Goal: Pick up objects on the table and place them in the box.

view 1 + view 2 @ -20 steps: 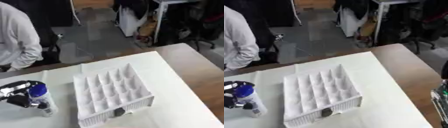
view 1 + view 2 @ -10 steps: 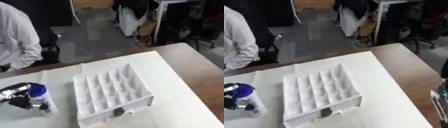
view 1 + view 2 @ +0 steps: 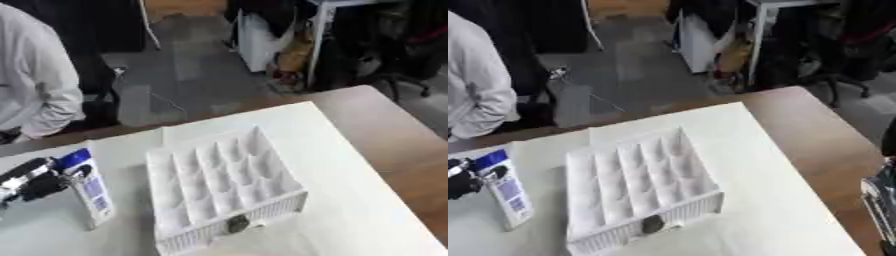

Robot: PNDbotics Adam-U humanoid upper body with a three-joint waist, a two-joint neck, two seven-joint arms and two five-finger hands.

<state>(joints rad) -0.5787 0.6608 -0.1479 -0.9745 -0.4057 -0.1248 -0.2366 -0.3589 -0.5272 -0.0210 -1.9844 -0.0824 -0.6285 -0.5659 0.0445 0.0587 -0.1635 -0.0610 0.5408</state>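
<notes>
White bottle (image 3: pixel 90 192) with blue cap is clasped by the left hand (image 3: pixel 35 181), left of the box (image 3: pixel 223 187).

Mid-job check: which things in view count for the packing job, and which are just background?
Job:
- white bottle with blue cap, upright, held by the left hand
- white divided box, its compartments look empty

Not the job:
- right hand, idle at the right edge
- white sheet under the box
- office clutter beyond the table

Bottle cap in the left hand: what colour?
Blue; the bottle cap shows best in the left eye view.
</notes>
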